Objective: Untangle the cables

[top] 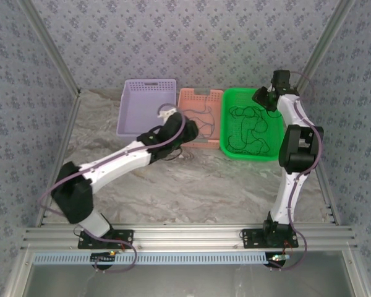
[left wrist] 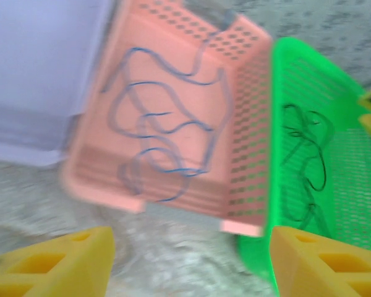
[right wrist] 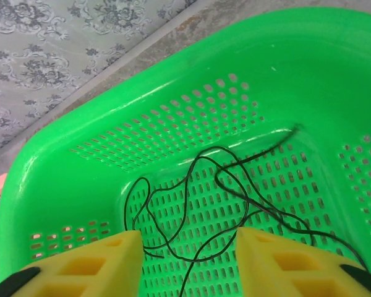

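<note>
The left fingers (left wrist: 62, 263) stood spread and empty over the worktop (left wrist: 43, 198) just before the pink basket (left wrist: 248, 111), where a blue cable (left wrist: 164, 114) lay in loose loops, while the right fingers (right wrist: 284, 263), likewise spread and empty, hung above the black cable (right wrist: 232, 189) squiggled inside the neighbouring green basket (right wrist: 173, 124).

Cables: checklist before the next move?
1. Left gripper open, nothing between its fingers: ok.
2. Right gripper open, nothing gripped: ok.
3. Blue cable lies alone in the pink basket: ok.
4. Black cable lies in the green basket, apart from the blue one: ok.
5. Black cable free of knots: cannot tell, its loops cross.
</note>
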You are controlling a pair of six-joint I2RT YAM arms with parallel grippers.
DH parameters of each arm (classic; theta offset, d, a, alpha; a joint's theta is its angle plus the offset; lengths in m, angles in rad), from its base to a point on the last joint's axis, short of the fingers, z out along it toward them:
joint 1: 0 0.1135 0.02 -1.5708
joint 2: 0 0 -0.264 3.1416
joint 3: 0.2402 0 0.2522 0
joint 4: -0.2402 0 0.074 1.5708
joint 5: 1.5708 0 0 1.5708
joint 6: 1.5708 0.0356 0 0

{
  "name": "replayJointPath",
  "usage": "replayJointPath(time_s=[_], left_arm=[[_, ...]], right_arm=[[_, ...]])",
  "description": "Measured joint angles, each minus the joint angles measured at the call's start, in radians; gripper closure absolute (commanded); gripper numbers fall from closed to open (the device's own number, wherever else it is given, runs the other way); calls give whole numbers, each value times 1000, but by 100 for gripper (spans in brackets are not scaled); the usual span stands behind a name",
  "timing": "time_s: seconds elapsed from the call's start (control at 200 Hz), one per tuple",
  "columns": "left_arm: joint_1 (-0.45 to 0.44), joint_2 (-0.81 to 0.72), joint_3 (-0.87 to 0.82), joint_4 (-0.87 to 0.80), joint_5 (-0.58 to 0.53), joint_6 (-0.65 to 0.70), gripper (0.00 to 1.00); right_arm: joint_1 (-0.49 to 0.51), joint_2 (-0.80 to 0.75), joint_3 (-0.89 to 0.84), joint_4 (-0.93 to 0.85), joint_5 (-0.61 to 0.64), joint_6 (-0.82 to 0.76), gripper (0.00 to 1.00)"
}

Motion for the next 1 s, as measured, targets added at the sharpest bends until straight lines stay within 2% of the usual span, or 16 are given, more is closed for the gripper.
replayJointPath(time_s=[0.11, 0.19, 0.295, 0.4, 0.495, 0.68, 0.864, 0.999], left_arm=[[68, -137, -129, -83, 1, -16, 35], [132, -234, -204, -153, 6, -23, 38], [239, -341, -288, -235, 28, -13, 44], [346, -382, -359, -284, 70, 3, 45], [430, -394, -441, -288, 127, 18, 44], [566, -366, -523, -258, 268, 87, 44], [597, -216, -501, -175, 351, 184, 50], [597, -161, -499, -127, 391, 225, 53]], right_arm=[[13, -25, -3, -22, 24, -1, 50], [26, -80, -32, -21, 40, -2, 54], [55, -217, -122, -5, 63, -9, 56], [115, -412, -267, 32, 91, -13, 56], [214, -590, -400, 59, 121, -18, 56], [494, -841, -662, 101, 148, -19, 54], [737, -885, -819, 86, 185, -5, 54], [832, -884, -853, 84, 207, 19, 54]])
